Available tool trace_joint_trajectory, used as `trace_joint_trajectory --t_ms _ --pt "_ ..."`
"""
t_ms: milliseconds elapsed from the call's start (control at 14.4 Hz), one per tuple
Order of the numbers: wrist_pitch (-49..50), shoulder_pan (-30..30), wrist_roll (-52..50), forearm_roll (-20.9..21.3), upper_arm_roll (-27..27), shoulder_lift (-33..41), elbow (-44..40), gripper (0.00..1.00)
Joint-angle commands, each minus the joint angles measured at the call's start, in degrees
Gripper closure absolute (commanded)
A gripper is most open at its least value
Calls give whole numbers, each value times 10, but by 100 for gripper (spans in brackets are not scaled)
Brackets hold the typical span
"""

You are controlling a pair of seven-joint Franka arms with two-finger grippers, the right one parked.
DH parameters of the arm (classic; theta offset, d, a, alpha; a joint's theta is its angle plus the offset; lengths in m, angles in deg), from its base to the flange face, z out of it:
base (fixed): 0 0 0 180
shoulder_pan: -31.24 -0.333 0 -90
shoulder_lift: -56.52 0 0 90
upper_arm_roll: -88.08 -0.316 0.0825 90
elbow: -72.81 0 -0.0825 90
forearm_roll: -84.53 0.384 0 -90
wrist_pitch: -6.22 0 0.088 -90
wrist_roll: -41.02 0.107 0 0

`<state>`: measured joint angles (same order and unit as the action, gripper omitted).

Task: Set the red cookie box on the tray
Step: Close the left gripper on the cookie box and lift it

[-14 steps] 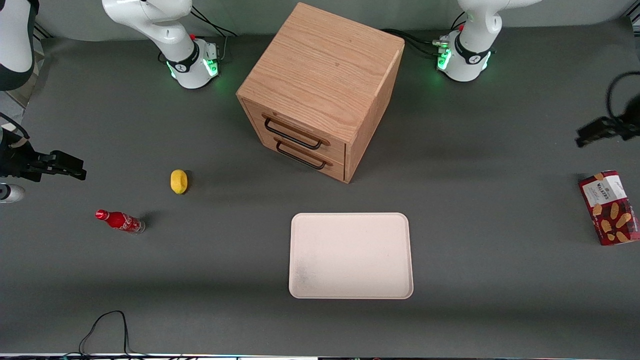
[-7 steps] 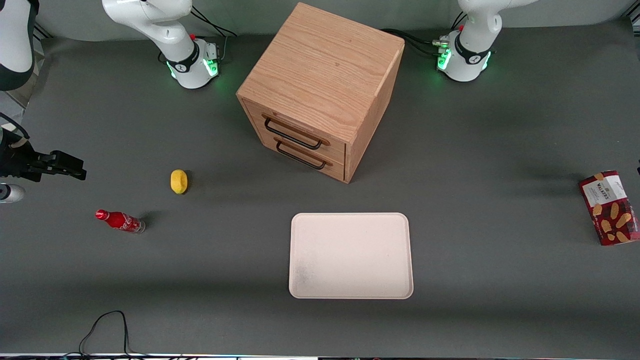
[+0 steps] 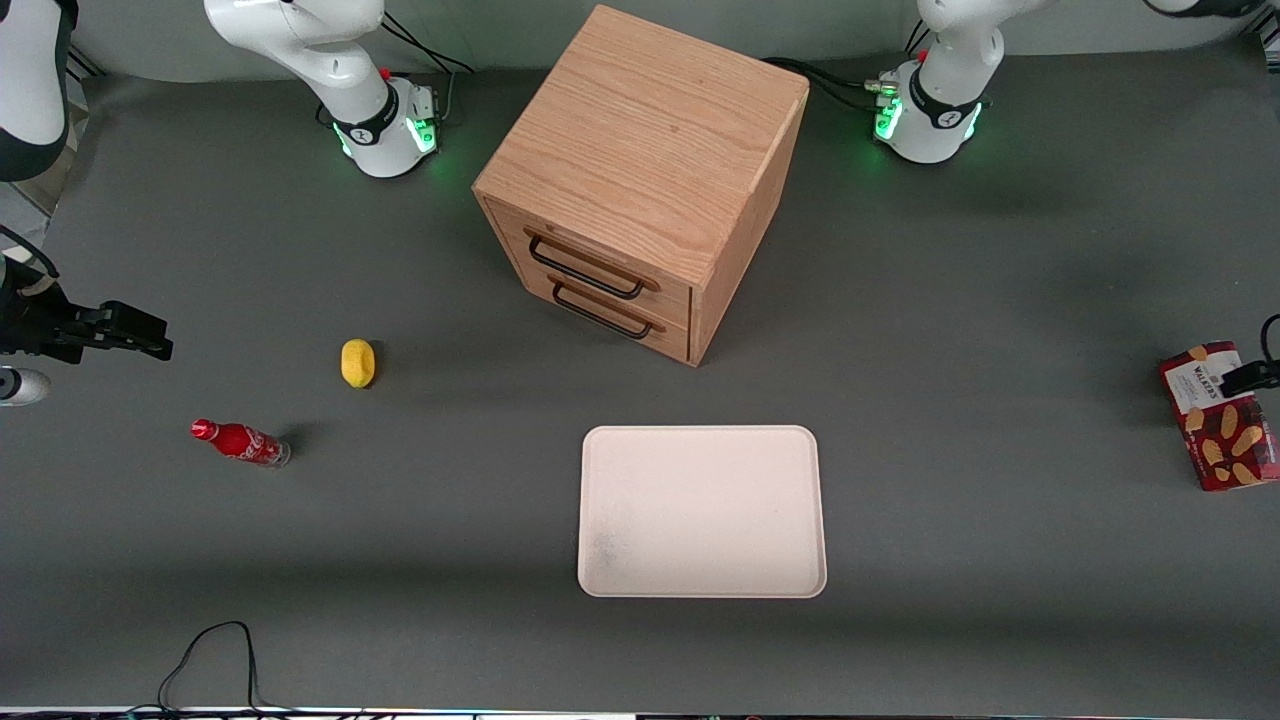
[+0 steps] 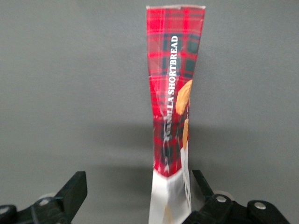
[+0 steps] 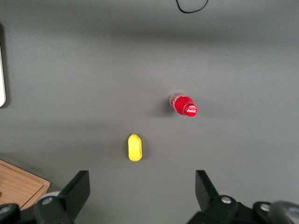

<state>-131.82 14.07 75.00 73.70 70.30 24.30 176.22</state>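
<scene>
Approach step: gripper (image 4: pixel 139 198) poised over red cookie box (image 3: pixel 1222 415) at working arm's end of table (image 3: pixel 1000 300), jaws spread astride its narrow edge, not yet pinching. Next: descent, closure on box, then carry to tray (image 3: pixel 702 511), well apart, mid-table.

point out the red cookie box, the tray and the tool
red cookie box (image 3: pixel 1218 415), front view, printed top face
tray (image 3: pixel 700 440), front view, rim nearest the drawers
tool (image 4: pixel 140 193), left wrist view, open, midway between fingertips, straddling the box

Cookie box (image 3: pixel 1220 415) at mid-right frame edge, working arm's end of table (image 3: pixel 1000 300), gripper (image 4: pixel 140 198) above it, fingers wide apart astride box. Tray (image 3: pixel 702 511) lower centre, well apart. Cabinet (image 3: pixel 640 180) upper centre.
</scene>
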Motion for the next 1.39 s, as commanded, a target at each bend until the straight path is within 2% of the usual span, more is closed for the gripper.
trace_joint_trajectory --t_ms 0,69,208,556,694,833,972,1181,1319 --pt "8 0 9 -39 -2 -31 -25 21" --pt "8 0 9 -48 -2 -36 -29 39" --pt "8 7 6 -48 -1 -39 -34 100" --pt "22 20 9 -37 -1 -35 -47 100" --pt "43 25 11 -4 0 2 -49 100" --pt "117 42 9 21 4 56 -50 100" --pt "187 78 7 29 10 105 -53 100" --pt "276 145 -9 24 17 140 -82 100" --pt "312 194 -84 22 18 146 -108 100"
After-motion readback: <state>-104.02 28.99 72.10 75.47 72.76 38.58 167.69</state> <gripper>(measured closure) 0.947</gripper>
